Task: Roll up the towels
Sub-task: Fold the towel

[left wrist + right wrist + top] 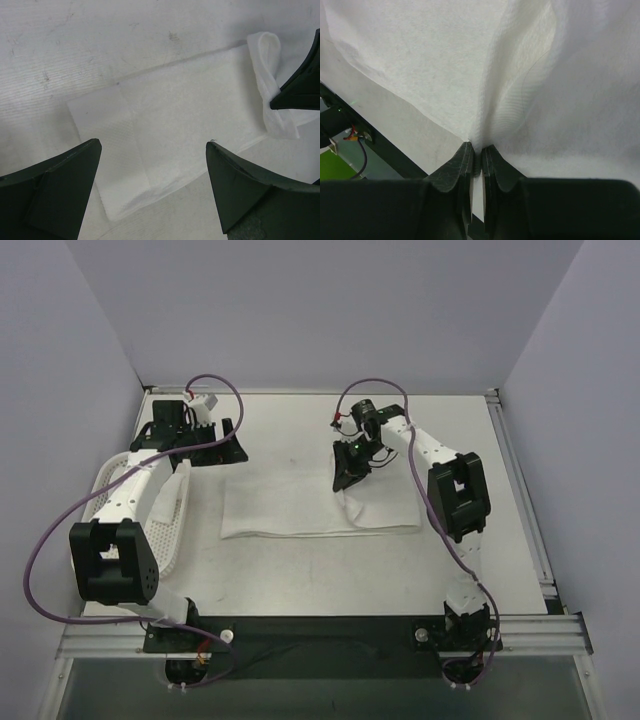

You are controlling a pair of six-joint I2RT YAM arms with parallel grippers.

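Clenched black jaws of the right gripper (pixel 476 150) pinch a raised fold in the right part of the white terry-cloth towel (pixel 300 505), whose remainder lies flat mid-table (pixel 300 420). Over the towel's left end hovers the left gripper (pixel 154 144), jaws spread wide, holding nothing. Rolling looks barely begun. Next, the right arm probably has to turn that pinched cloth over toward the left end.

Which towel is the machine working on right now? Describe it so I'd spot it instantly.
Look at the middle of the white table: a white towel lies spread flat there. It is the one whose fabric the right claw pinches into a raised fold, unlike the cloth in the perforated basket at the left.
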